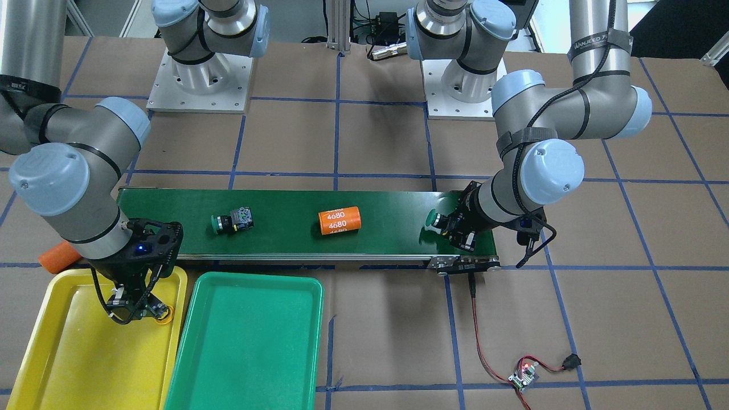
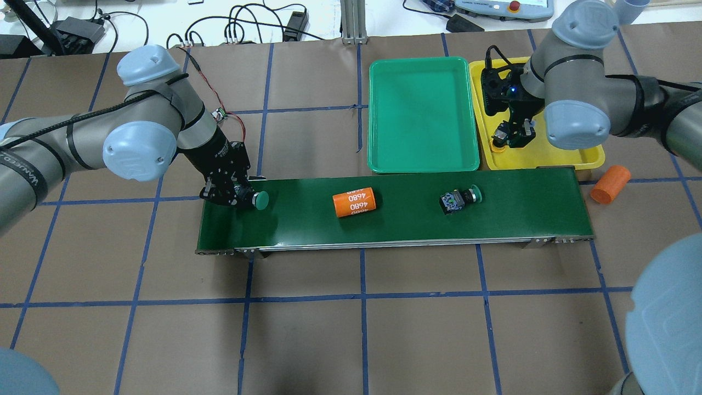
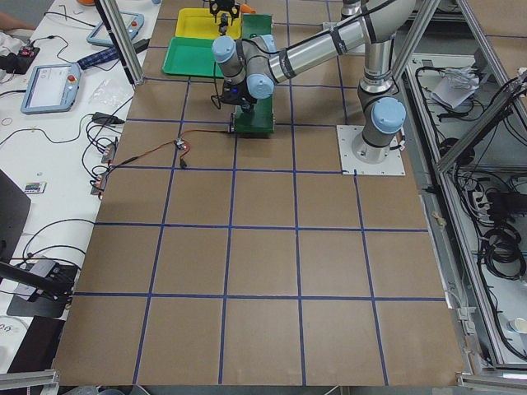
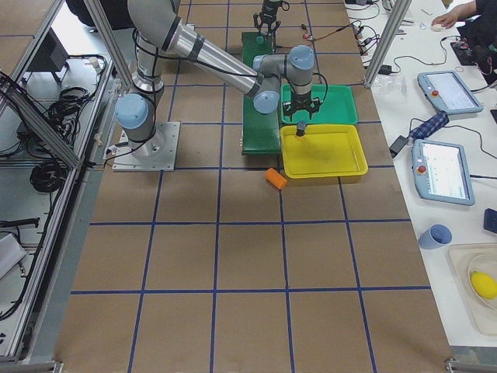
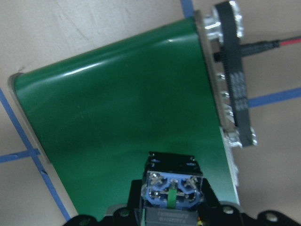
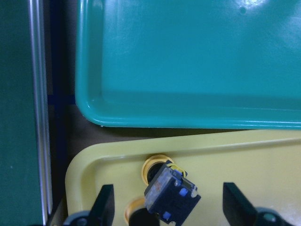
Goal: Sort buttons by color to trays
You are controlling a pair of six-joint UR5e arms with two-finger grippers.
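My left gripper [image 2: 237, 192] is shut on a green button [image 2: 261, 200] at the conveyor's left end; its black-and-grey body [image 5: 172, 187] fills the bottom of the left wrist view. Another green button [image 2: 460, 198] lies on its side further along the belt. My right gripper [image 6: 170, 207] stands open low over the yellow tray [image 2: 548, 156]. A yellow button [image 6: 168, 189] lies tilted in that tray between the spread fingers, untouched, and a second yellow cap [image 6: 133, 209] shows beside it. The green tray [image 2: 422, 109] next to it holds nothing.
An orange cylinder marked 4680 [image 2: 354, 202] lies mid-belt on the dark-green conveyor [image 2: 411, 225]. Another orange cylinder [image 2: 610, 185] rests on the table off the belt's right end, near the yellow tray. A small circuit board with red wires [image 1: 524, 376] lies near the left arm's end.
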